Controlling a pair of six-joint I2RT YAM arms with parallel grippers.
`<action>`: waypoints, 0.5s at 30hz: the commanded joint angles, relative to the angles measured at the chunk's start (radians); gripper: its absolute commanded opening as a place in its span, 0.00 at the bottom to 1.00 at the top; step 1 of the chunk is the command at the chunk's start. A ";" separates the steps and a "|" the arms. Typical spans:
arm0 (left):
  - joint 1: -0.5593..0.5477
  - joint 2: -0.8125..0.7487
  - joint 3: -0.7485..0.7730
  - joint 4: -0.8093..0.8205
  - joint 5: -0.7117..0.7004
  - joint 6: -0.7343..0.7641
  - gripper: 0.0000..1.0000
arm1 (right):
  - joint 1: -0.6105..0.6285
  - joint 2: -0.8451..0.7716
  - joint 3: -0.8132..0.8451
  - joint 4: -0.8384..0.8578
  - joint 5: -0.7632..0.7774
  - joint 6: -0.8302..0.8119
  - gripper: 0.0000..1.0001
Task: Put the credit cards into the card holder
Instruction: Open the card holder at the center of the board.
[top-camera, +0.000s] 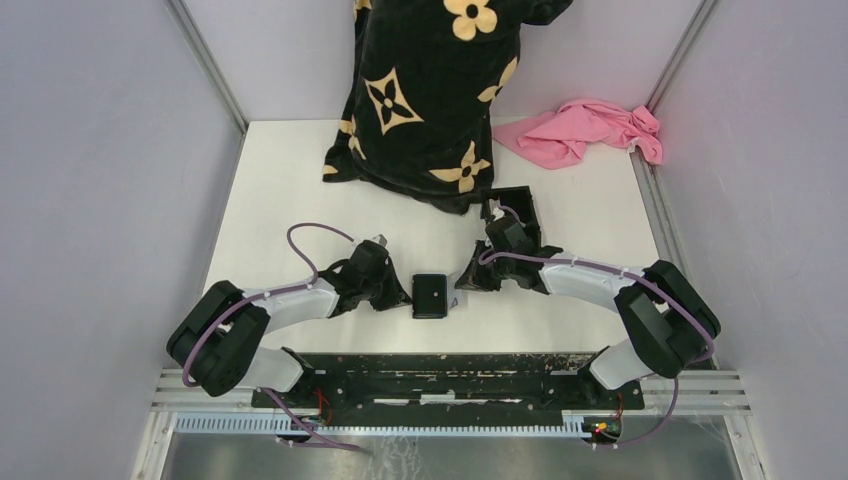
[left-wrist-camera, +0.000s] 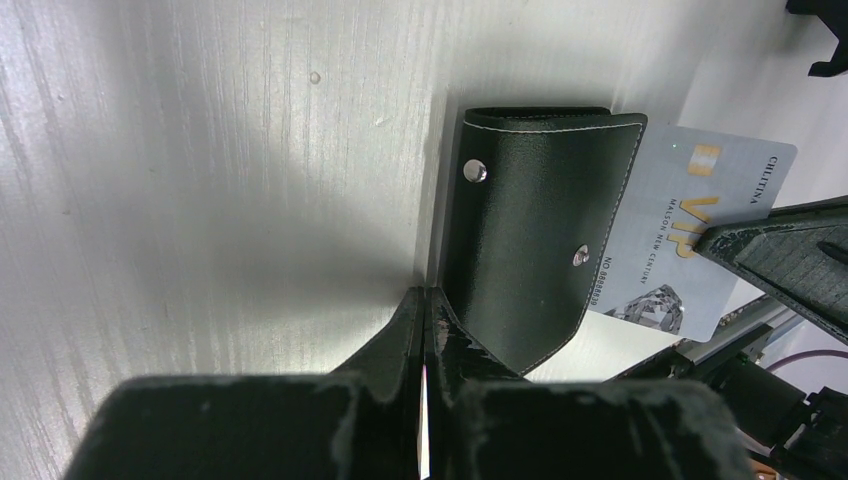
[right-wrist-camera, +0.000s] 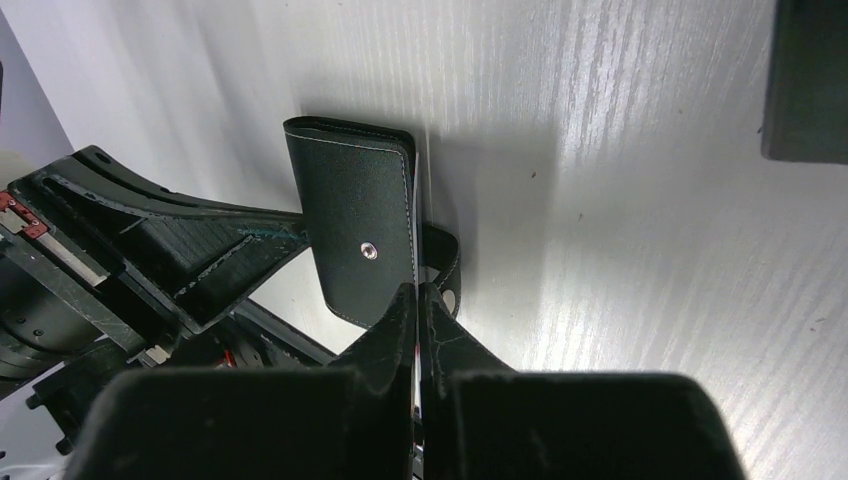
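Flanking the card holder (top-camera: 431, 296) from either side, both hands sit low over the white surface (top-camera: 290, 190), where the holder lies flat midway between them, near the arm bases. The left hand (left-wrist-camera: 425, 295) has its fingers pinched almost together on the holder's left edge. The right hand (right-wrist-camera: 416, 290) is clamped just as narrowly on the whitish-grey card (left-wrist-camera: 690, 220). The right wrist view shows this card only edge-on, as a pale line. The left wrist view shows its printed face jutting from under the holder toward the right arm. From above, the holder's long axis runs near to far.
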 joint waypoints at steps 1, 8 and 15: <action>-0.009 0.001 0.027 0.026 -0.016 0.018 0.03 | -0.014 -0.012 -0.020 0.103 -0.049 0.030 0.01; -0.010 -0.006 0.013 0.025 -0.019 0.012 0.03 | -0.023 0.004 -0.056 0.189 -0.091 0.054 0.01; -0.010 -0.018 0.004 0.020 -0.024 0.008 0.03 | -0.025 0.009 -0.076 0.238 -0.116 0.067 0.01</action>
